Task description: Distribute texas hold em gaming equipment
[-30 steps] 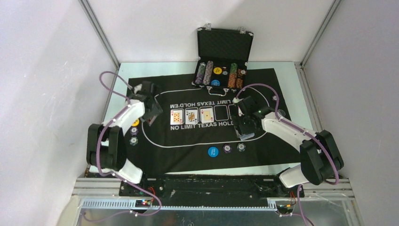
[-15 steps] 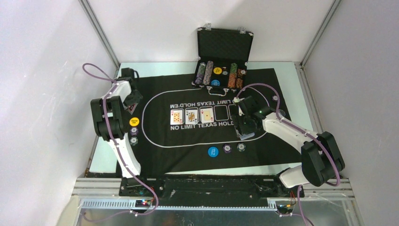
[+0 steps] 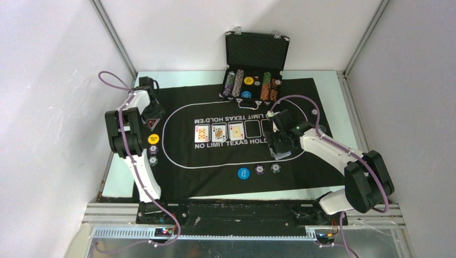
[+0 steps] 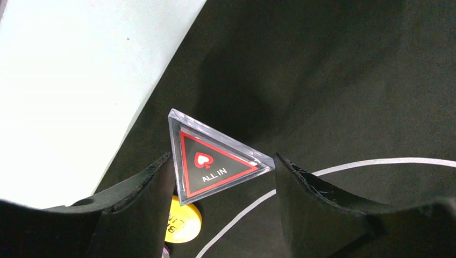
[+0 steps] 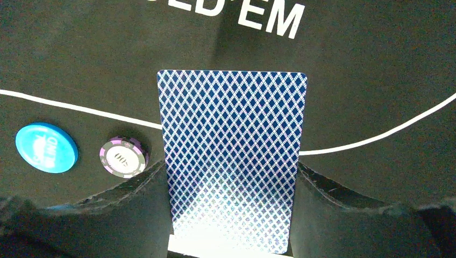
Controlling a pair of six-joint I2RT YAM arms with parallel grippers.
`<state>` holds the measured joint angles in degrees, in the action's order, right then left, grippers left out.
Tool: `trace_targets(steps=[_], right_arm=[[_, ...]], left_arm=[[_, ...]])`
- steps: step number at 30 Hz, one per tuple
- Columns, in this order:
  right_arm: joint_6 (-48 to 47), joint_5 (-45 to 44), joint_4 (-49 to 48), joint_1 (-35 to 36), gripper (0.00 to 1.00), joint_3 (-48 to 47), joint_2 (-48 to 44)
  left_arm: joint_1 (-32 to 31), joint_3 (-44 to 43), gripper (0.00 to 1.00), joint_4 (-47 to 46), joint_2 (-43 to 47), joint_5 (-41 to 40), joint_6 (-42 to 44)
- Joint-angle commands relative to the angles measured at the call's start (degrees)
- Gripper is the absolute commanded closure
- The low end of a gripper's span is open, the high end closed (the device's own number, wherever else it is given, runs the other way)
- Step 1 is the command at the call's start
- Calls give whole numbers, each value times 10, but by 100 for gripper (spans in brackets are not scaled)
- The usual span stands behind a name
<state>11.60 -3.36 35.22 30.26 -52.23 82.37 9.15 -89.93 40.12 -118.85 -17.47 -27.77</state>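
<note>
Grip status, left gripper (image 4: 221,171): jaws clamped on two sides of clear triangular marker (image 4: 212,158) lettered ALL IN, held above left edge of black mat (image 3: 215,180), near yellow button (image 3: 153,138). Right gripper (image 5: 231,180): jaws clamped on long edges of blue-backed card (image 5: 231,134), held above right half of mat, near white oval line (image 5: 349,146). Three face-up cards (image 3: 219,131) lying mid-mat; blue button (image 3: 243,173) and purple chip (image 3: 259,170) lying toward near edge.
</note>
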Motion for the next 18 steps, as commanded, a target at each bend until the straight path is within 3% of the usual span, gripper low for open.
trace_targets(steps=[1,4,8,14,18], right_arm=[[2,-12,-13,-1,100,-1,-20],[2,-13,-12,0,100,-2,-21],[2,-12,-12,2,100,-2,-22],[-12,1,-15,10,100,-2,-30],[-26,12,-9,24,100,-6,-26]], left_arm=[[2,-15,29,11,7,14,24],[2,-13,21,12,17,21,27],[-7,-10,2,11,45,29,29],[-36,3,0,3,139,39,13],[-73,65,0,-42,259,73,-21]])
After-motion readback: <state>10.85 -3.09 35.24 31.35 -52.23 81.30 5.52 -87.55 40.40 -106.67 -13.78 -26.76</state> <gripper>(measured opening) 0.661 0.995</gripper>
